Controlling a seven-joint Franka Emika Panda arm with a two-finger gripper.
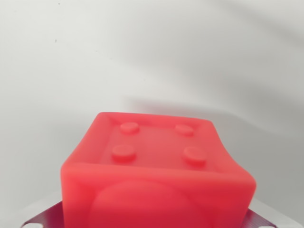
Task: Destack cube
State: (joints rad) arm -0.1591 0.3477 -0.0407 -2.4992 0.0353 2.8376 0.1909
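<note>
We see a red cube [156, 166] filling the lower middle of the wrist view, very close to the camera, with four round studs on the face turned up toward us and a large rounded bulge on the near face. It sits squarely between two grey metal parts at the bottom corners, which we take to be the gripper [154, 219]; only slivers of it show on the wrist view's left and right, and the cube hides the rest. We judge the cube is held there because it lies so near the lens and centred in the pincer's line, as a thing does once it is gripped. We cannot tell for certain that the fingers press on its sides, nor how wide they stand, since the contact is out of sight.

Behind it lies a plain white surface [142, 57] with a soft shadow above the cube. No second cube is visible, so we cannot say whether the stack lies below or elsewhere.

The wrist looks tilted, the camera looking across the cube's studded face toward the white surface rather than flat onto it
</note>
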